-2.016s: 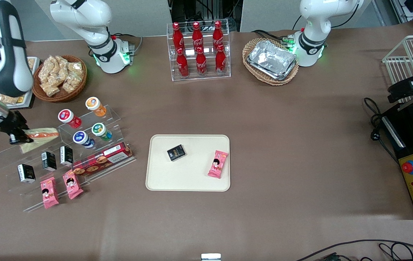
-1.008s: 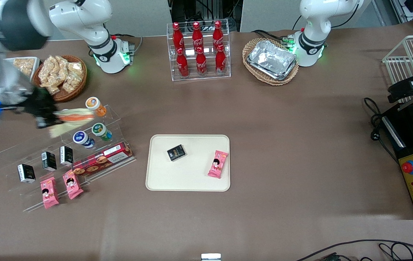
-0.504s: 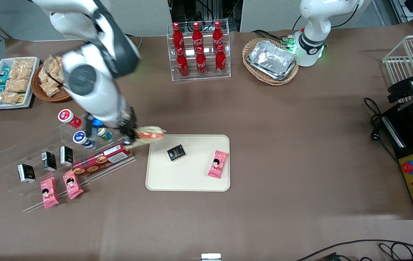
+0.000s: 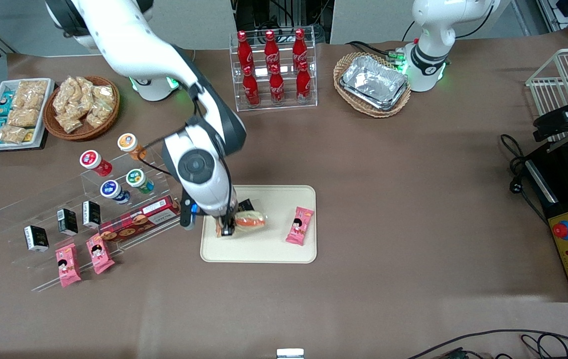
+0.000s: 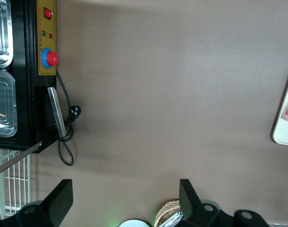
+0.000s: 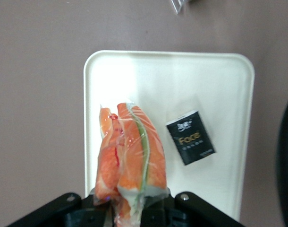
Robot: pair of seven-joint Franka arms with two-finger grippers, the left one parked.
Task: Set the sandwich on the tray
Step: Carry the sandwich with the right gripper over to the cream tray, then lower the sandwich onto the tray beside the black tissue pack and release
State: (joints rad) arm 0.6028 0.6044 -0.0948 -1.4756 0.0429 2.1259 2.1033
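The gripper [image 4: 227,225], clamped on the clear-wrapped orange-and-green sandwich [image 4: 249,220], hangs over the cream tray [image 4: 264,249], bare tray open toward six o'clock, a black packet [image 6: 190,137] alongside.

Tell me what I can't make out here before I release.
- Front view: the tool holds the sandwich over the tray; whether it touches the tray is unclear.
- Front view: the arm partly hides the black packet.
- Right wrist view: the frame edge cuts off the sandwich's gripped end.
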